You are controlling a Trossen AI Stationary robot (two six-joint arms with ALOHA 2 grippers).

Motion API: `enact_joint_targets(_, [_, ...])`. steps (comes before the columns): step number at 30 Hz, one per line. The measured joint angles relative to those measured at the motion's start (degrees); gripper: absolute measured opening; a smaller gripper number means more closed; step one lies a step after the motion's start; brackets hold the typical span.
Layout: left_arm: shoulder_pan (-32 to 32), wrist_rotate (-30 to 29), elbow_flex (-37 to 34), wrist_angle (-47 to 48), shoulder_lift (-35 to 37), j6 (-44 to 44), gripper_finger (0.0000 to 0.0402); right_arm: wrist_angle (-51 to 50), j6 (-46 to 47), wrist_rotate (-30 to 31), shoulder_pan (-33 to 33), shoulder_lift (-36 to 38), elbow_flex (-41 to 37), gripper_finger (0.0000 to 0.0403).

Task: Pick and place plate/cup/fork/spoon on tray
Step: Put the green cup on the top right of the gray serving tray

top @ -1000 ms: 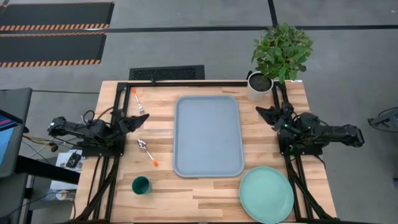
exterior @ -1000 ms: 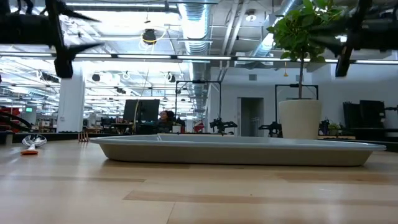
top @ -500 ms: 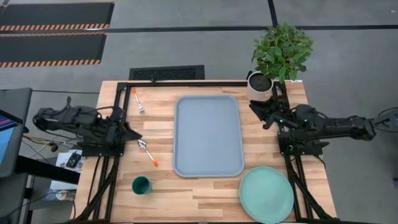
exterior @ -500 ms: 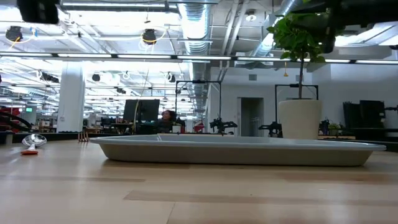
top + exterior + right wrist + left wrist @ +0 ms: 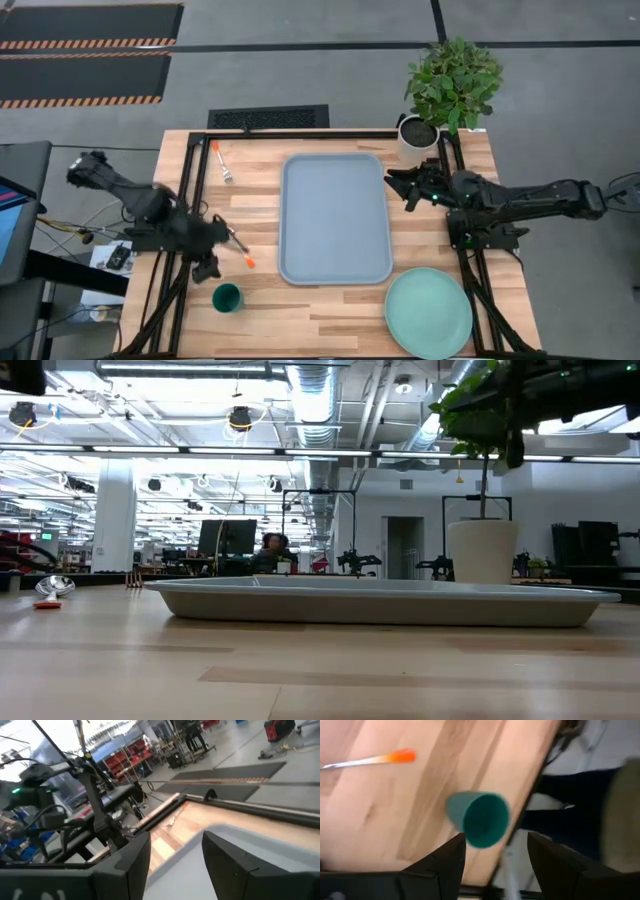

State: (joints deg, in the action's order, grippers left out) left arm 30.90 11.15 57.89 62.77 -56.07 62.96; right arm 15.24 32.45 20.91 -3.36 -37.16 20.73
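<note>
Fingers spread, the left gripper is still high up, moving towards the cup at the table's near-left, a seemingly light, rigid cylinder best pinched across its rim; right gripper also spread.

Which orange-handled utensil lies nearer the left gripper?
The spoon, beside the left gripper. The fork lies far off at the table's back edge.

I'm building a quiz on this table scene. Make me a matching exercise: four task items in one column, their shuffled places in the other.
Items:
1. plate
2. cup
3. fork
4. tray

Places:
A. middle of the table, nothing on it
B. far left part, near the black frame
C. near right corner
D. near left part, close to the left gripper

Pairs: 1-C, 2-D, 3-B, 4-A
</note>
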Motion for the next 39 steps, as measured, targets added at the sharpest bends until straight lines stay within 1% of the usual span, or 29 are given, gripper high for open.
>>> enact_joint_targets(5, [7.9, -9.7, 0.0, 3.6, -2.9, 5.9, 0.0199, 0.1, 1.7, 0.0, 0.0, -2.1, 0.0, 0.0204])
enact_joint_targets(8, [11.0, -11.6, 0.0, 3.7, -4.4, 8.3, 0.0199, 0.1, 1.7, 0.0, 0.0, -3.1, 0.0, 0.0206])
enact_joint_targets(14, [15.4, -11.9, 0.0, 2.6, -9.0, 10.1, 0.0199, 0.3, 1.9, 0.0, 0.0, -4.6, 0.0, 0.0203])
enact_joint_targets(22, [16.4, -13.0, -0.2, 0.9, -14.5, 8.0, 0.0199, 0.3, 3.5, 0.0, 0.0, -6.1, 0.0, 0.0205])
enact_joint_targets(26, [16.3, -11.8, -4.5, -9.1, -14.6, 8.7, 0.0199, 0.3, 3.6, 0.0, 0.0, -6.1, 0.0, 0.0203])
enact_joint_targets(28, [16.4, -11.6, -6.8, -12.5, -14.5, 10.4, 0.0199, 0.3, 3.6, 0.0, 0.0, -6.1, 0.0, 0.0203])
enact_joint_targets(34, [16.3, -10.9, -11.2, -12.4, -14.6, 14.7, 0.0199, 0.3, 3.8, 0.0, 0.0, -6.1, 0.0, 0.0205])
enact_joint_targets(39, [16.0, -9.9, -11.4, -12.3, -14.4, 14.3, 0.0199, 0.3, 5.0, 0.0, 0.0, -6.1, 0.0, 0.0203])
